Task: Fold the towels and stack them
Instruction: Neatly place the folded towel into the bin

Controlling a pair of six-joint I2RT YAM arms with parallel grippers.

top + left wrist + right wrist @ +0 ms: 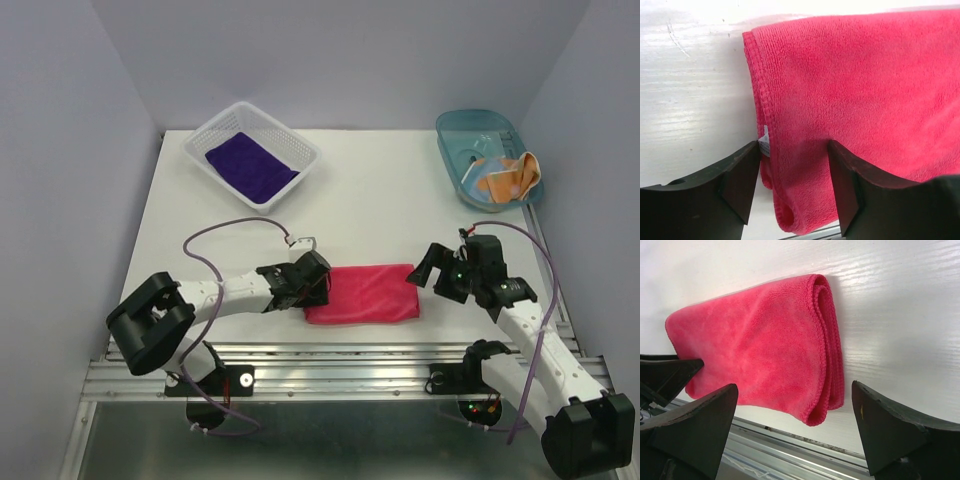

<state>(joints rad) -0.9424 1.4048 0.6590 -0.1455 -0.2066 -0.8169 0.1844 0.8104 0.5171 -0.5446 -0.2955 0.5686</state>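
A pink-red towel (pixel 362 293) lies folded into a rectangle on the table near the front edge. My left gripper (pixel 318 285) is at its left end. In the left wrist view the jaws of the left gripper (pixel 794 145) are open and straddle the folded edge of the pink-red towel (pixel 865 90), one finger by its white label. My right gripper (pixel 425 268) hovers just off the towel's right end. In the right wrist view the right gripper (pixel 794 386) is wide open above the rounded fold of the pink-red towel (pixel 755 345). A purple towel (pixel 250 165) lies in a basket. An orange towel (pixel 510 178) sits crumpled in a tray.
The white mesh basket (pixel 300 150) stands at the back left of the table. A blue oval tray (pixel 455 130) is at the back right. A metal rail (pixel 340 360) runs along the front edge just below the pink-red towel. White walls enclose the table.
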